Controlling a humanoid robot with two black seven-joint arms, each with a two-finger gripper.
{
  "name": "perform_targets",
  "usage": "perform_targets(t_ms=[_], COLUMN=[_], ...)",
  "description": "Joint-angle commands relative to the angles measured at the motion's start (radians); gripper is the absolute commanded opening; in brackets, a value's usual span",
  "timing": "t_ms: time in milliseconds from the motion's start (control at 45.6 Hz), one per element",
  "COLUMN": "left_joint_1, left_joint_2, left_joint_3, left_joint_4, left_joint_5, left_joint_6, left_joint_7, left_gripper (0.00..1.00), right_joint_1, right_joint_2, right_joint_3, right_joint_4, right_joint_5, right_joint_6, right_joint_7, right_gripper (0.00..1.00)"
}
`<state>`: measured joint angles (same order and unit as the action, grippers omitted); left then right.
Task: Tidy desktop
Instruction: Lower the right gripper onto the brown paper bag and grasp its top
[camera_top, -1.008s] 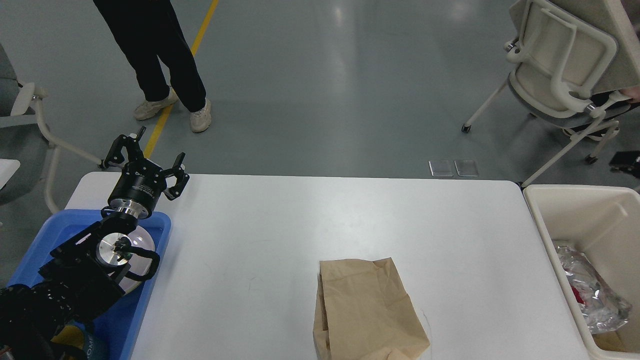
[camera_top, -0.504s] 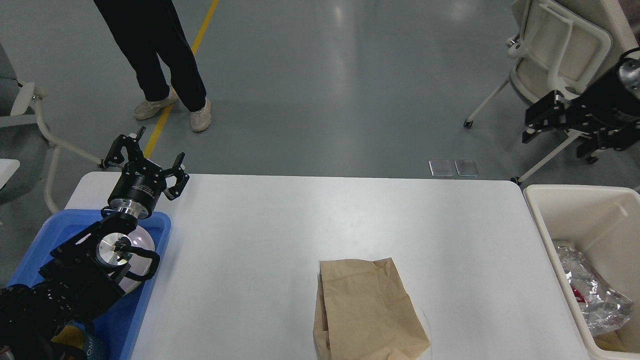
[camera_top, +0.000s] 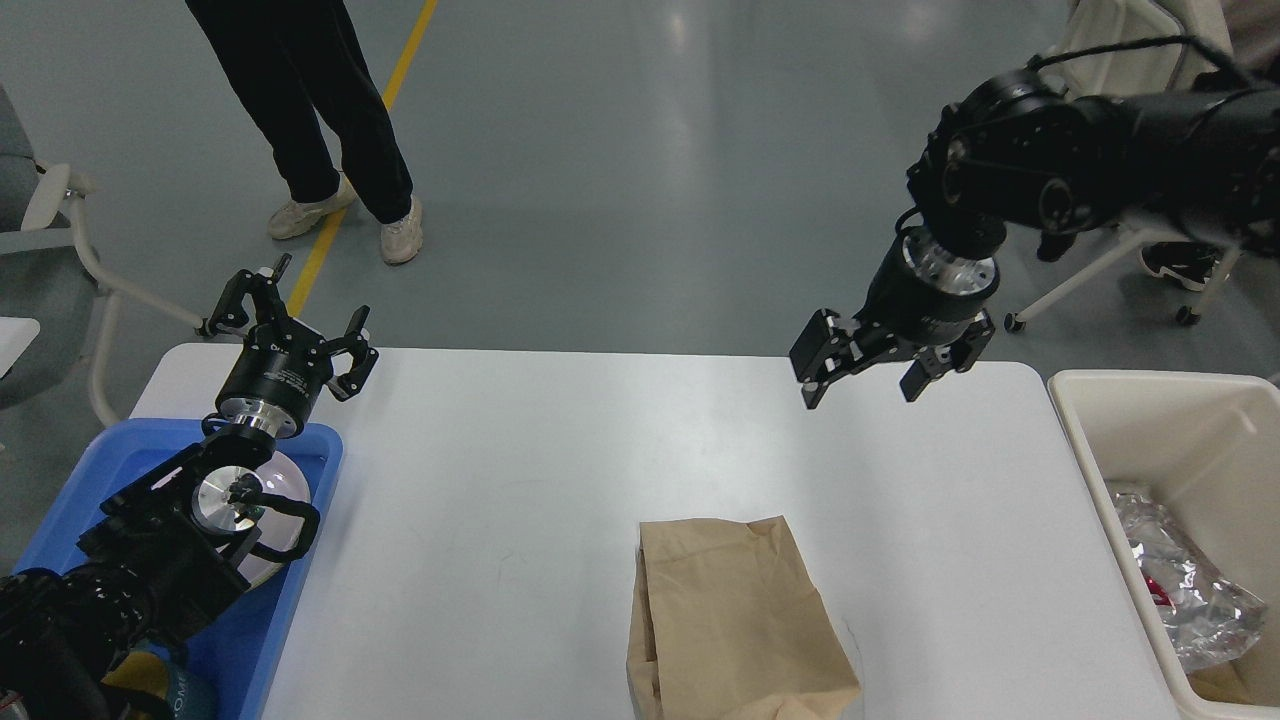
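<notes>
The white desktop (camera_top: 560, 460) fills the middle of the view. A brown paper bag (camera_top: 735, 620) lies flat on it at the front centre. My left gripper (camera_top: 290, 300) is open and empty, held above the desktop's back left corner, over the far end of a blue tray (camera_top: 300, 560). My right gripper (camera_top: 865, 385) is open and empty, hovering above the back right part of the desktop, well behind the bag and apart from it.
The blue tray at the left holds a pale round object (camera_top: 270, 500), partly hidden by my left arm. A beige bin (camera_top: 1130, 480) at the right holds crumpled foil (camera_top: 1180, 590). A person (camera_top: 320, 120) stands behind the table; chairs (camera_top: 1120, 260) stand back right.
My right arm has swung in from the right edge, leftward and down, and its gripper now hangs over the back right of the desktop. My left arm and the bag have not moved.
</notes>
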<state>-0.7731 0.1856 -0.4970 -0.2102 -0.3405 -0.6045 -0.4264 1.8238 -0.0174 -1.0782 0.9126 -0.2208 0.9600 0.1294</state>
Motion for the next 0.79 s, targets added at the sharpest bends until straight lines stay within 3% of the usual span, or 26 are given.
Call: perform_targets(t_ms=[0, 219, 417, 767], left_joint_1=[0.000, 0.000, 0.000, 0.000], left_joint_2=[0.000, 0.000, 0.000, 0.000], left_joint_3=[0.000, 0.000, 0.000, 0.000], left_joint_4=[0.000, 0.000, 0.000, 0.000], left_joint_5=[0.000, 0.000, 0.000, 0.000], left_joint_6=[0.000, 0.000, 0.000, 0.000], left_joint_7=[0.000, 0.000, 0.000, 0.000], left_gripper=[0.97, 0.97, 0.97, 0.97], right_joint_1=[-0.054, -0.173, -0.323, -0.446], right_joint_2=[0.027, 0.037, 0.033, -0.056], right_joint_3=[0.038, 0.058, 0.047, 0.044], right_joint_4=[-0.001, -0.076, -0.182, -0.190], right_joint_5=[0.001, 0.000, -0.002, 0.011], right_joint_6=[0.000, 0.000, -0.105, -0.147], right_joint_7=[-0.001, -0.001, -0.001, -0.001], right_gripper=[1.00, 1.00, 1.00, 1.00])
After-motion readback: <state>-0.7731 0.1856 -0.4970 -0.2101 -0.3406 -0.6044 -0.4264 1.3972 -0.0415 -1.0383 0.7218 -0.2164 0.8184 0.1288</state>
